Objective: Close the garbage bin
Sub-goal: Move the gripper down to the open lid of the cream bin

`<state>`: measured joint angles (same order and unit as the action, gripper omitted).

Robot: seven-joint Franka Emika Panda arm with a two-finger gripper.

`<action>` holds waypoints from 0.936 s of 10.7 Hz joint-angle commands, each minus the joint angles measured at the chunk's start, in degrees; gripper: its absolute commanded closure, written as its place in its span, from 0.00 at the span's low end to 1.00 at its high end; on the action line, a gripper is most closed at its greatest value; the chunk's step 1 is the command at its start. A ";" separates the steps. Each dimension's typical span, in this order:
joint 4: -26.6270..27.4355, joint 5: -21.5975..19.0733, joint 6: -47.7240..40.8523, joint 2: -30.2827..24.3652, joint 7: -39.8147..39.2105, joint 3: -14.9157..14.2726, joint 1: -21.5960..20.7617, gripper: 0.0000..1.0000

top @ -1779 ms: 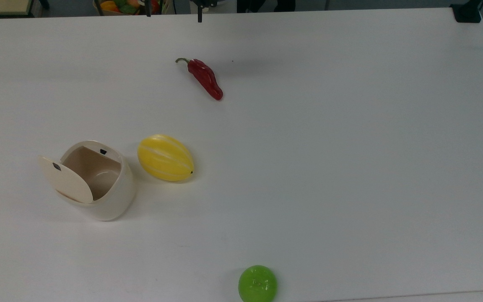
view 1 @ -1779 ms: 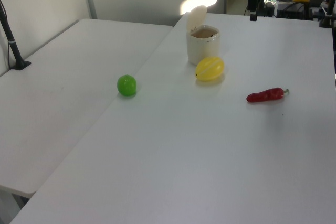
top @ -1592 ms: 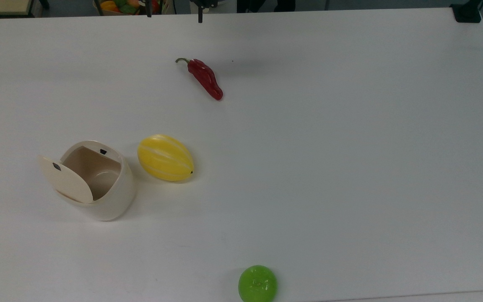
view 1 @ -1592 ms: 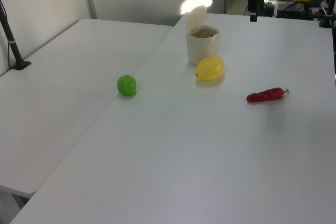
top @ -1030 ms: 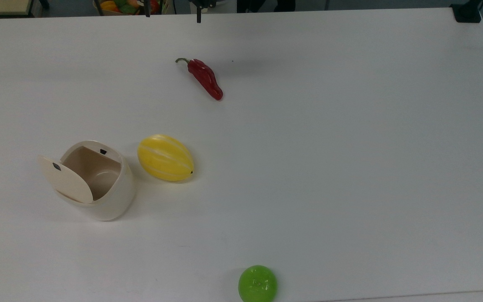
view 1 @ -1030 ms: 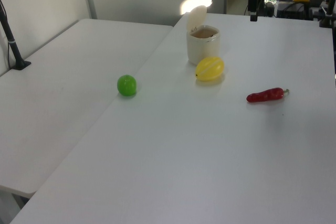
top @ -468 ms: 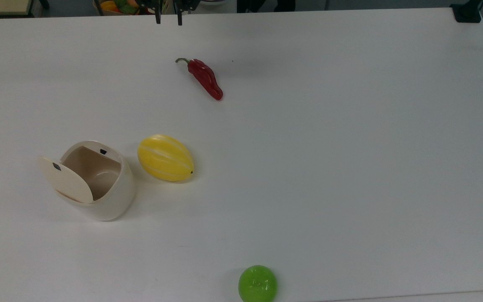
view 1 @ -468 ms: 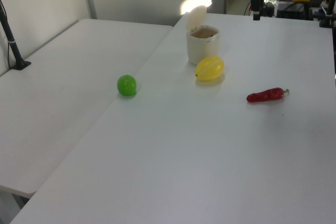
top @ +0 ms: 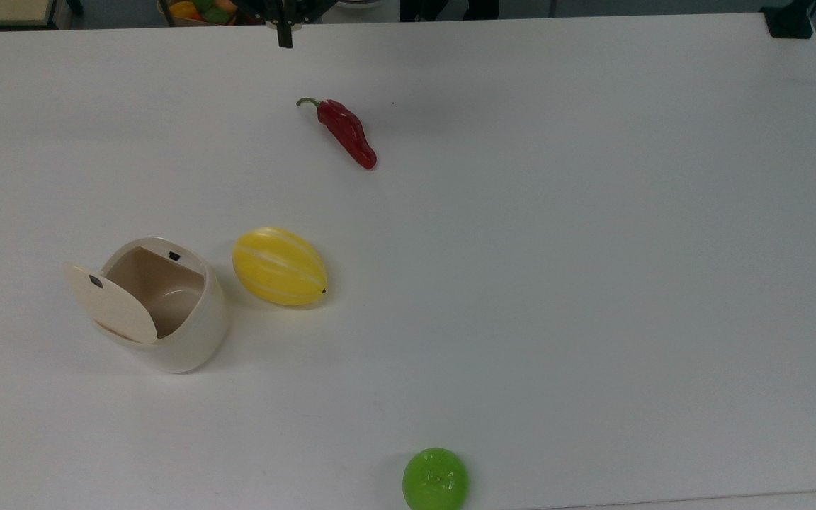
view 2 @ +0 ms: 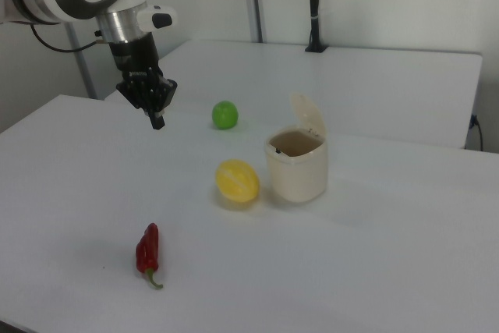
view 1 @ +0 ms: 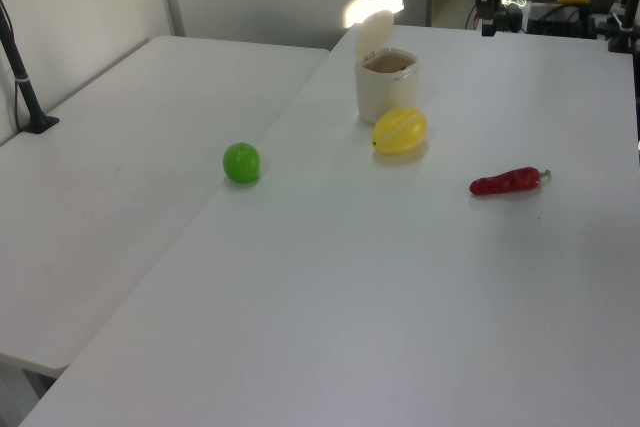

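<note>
The cream-white garbage bin (top: 188, 333) stands on the white table at the top view's left, its beige lid (top: 114, 304) swung up and its inside bare. It also shows in the left view (view 1: 388, 87) and the right view (view 2: 297, 168), where the lid (view 2: 309, 115) stands upright. My gripper (top: 285, 37) hangs at the table's far edge in the top view, fingers together with nothing between them, far from the bin. In the right view the gripper (view 2: 157, 122) hovers above the table, left of the bin.
A yellow melon (top: 279, 266) lies right beside the bin. A red chili (top: 346, 132) lies below the gripper in the top view. A green ball (top: 435, 479) sits near the front edge. A second table (view 1: 120, 157) adjoins at the left view's left.
The gripper's fingers, wide apart at first, have come together, and the gripper has dropped slightly into the top view. The bin, lid and the other objects have not moved.
</note>
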<state>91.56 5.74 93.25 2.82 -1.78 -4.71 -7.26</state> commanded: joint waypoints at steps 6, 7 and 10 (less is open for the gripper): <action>-3.75 0.76 24.30 8.24 12.39 -0.30 6.10 1.00; -4.02 0.93 28.35 9.47 14.33 -0.30 7.07 1.00; -4.90 0.94 41.00 13.60 14.61 -0.30 10.76 1.00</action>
<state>88.29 5.75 126.98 13.16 10.88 -4.98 1.47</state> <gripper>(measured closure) 0.991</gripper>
